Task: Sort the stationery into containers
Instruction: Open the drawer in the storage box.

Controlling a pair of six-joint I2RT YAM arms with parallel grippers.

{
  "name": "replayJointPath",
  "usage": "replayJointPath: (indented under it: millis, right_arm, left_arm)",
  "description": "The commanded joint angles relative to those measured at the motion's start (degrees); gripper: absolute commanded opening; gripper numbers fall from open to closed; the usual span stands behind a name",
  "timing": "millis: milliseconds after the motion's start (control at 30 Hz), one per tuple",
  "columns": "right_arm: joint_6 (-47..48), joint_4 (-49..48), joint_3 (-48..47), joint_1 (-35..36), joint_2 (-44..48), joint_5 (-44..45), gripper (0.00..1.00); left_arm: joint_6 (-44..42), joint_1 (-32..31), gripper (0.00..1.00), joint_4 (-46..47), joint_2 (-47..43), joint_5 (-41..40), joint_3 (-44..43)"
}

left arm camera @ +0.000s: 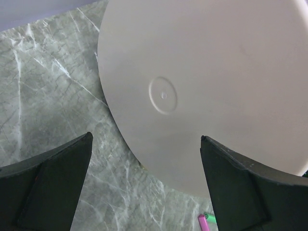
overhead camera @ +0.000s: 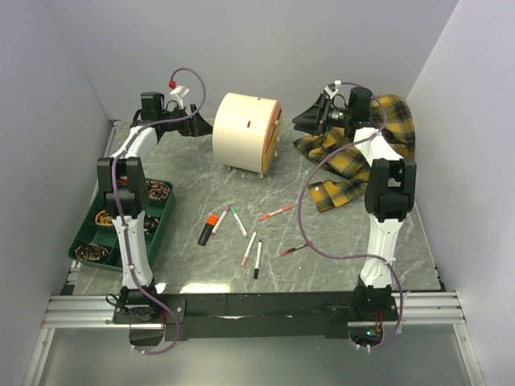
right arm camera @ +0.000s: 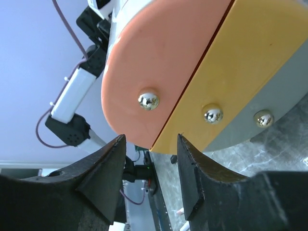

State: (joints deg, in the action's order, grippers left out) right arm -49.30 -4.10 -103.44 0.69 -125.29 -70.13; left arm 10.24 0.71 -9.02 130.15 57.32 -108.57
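Drawer-opening step, I judge. The right jaws stand part-open and empty, the orange drawer and its knob just ahead. The left jaws, wide, frame the cabinet back. Next: centre on the knob, close, pull. The pens lie well away on the tabletop.

Two arms of the same build. Left arm: white tapered links, black boxy joint housings, black base block. Right arm: the same white links and black joints. A thin purple cable runs along each arm and hangs off it in loose loops. The left one ends at a white plug with a red cap. Left gripper: fingers matte black, broad wedges, flat tips. Right gripper: fingers black, thick, curved inner edges, grainy surface.
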Motion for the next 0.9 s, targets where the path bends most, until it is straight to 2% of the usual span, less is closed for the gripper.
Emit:
replayJointPath:
  millis: [0,433,867]
  right_arm:
    - [-4.05,-4.52,-3.52,-0.34,-0.91,-1.07,0.55]
    - [-4.4,-4.25,-8.18,3.79,-3.99,-0.36,0.56]
    - [-0.54,0.67,-9.68,5.9,-5.05,0.87,0.56]
  left_arm:
    - [-5.05,-0.36,0.99,-4.69,1.07,-1.16,-2.61]
    - [-4.53,-0.45,0.99,-4.43,1.34,-1.25,-2.08]
    - [-1.89,0.17,0.99,-1.88,1.25,-0.63,-1.46]
